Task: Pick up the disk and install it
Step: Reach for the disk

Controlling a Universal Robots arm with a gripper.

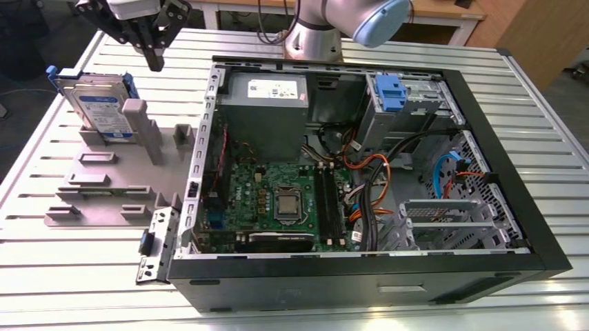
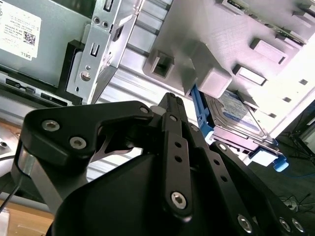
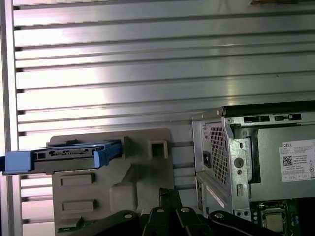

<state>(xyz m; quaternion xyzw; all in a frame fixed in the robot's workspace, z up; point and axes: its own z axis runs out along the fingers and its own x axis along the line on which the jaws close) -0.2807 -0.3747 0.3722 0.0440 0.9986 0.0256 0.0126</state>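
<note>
Disk (image 1: 99, 107) stands on edge in the grey holder (image 1: 101, 187), at the exterior view's left of the open case (image 1: 368, 276); not yet picked. Gripper (image 1: 156, 63) hangs above it, a little to the far right, fingers pressed together on nothing. We judge the approach is the step in hand. To do it well, spread the fingers wider than the disk's thickness, centre them over its top edge, square them to its flat faces, and keep clear of the holder's post (image 1: 136, 117).

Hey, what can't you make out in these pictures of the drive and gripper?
Silver hard drive in its blue plastic carrier: lower end, exterior view, hidden by the grey slotted holder block.
Its label, first wrist view: seen edge-on.
Black gripper: upper body, exterior view, cut by the top edge.
</note>
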